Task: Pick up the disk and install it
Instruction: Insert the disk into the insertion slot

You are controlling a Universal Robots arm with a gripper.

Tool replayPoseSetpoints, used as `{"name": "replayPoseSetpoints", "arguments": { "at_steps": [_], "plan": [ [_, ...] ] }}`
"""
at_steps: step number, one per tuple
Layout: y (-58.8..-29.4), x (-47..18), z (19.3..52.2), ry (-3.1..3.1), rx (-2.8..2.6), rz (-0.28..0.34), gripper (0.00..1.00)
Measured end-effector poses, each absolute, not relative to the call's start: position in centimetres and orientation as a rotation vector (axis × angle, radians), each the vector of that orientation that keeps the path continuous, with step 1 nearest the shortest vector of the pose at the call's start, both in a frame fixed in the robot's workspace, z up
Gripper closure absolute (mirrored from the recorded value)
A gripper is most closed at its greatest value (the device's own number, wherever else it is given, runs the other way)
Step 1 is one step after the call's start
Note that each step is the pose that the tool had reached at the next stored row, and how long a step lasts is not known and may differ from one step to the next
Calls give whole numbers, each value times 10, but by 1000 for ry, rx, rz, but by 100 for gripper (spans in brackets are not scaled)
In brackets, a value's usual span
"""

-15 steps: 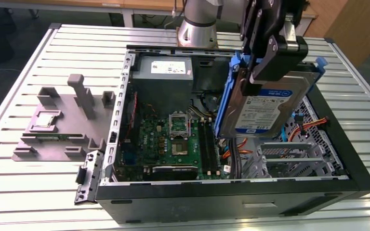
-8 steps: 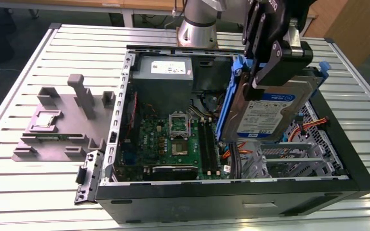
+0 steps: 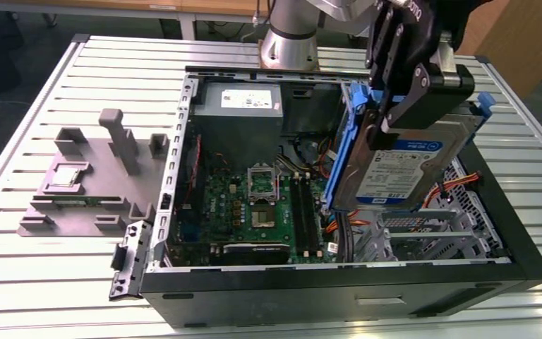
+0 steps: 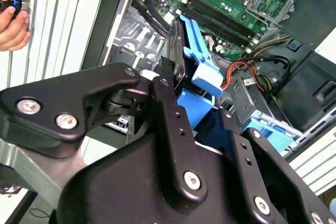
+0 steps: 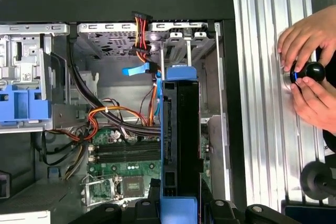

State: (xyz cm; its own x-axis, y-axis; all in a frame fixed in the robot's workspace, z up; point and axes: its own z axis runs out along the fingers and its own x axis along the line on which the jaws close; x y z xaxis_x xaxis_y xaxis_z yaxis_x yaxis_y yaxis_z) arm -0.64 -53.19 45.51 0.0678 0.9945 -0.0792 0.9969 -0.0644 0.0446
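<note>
1. One gripper (image 3: 411, 113) hangs over the open computer case (image 3: 346, 286), its jaws clenched on the top edge of the disk (image 3: 403, 166).
2. The disk, framed by its blue caddy (image 3: 344, 152), is held on edge and tilted, label facing out. Its lower end is over the parts at the case's side toward the exterior view's right, above the metal drive cage (image 3: 422, 233). Whether it touches the cage cannot be told.
3. In the first wrist view the disk (image 5: 181, 135) shows edge-on, running alongside the case wall. In the second wrist view the black fingers (image 4: 167, 85) pinch it.
4. The case lies on its side in the middle of the slatted metal table (image 3: 54, 282), open upward. It holds a green motherboard (image 3: 252, 205), a grey power supply box (image 3: 243, 102) at its far end and orange cables (image 3: 440, 187) near the cage.
5. A grey fixture (image 3: 92, 176) sits near the table edge at the exterior view's left, well apart from the case.
6. A person's hands (image 5: 310, 72) grip a black knob (image 5: 314, 71) on the table just beyond the case wall.
</note>
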Motion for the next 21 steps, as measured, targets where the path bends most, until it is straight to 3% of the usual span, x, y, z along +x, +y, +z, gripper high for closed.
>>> {"name": "replayPoseSetpoints", "arguments": {
  "at_steps": [21],
  "plan": [
    [-536,17,452,2087,2230,-43,63]
  ]
}}
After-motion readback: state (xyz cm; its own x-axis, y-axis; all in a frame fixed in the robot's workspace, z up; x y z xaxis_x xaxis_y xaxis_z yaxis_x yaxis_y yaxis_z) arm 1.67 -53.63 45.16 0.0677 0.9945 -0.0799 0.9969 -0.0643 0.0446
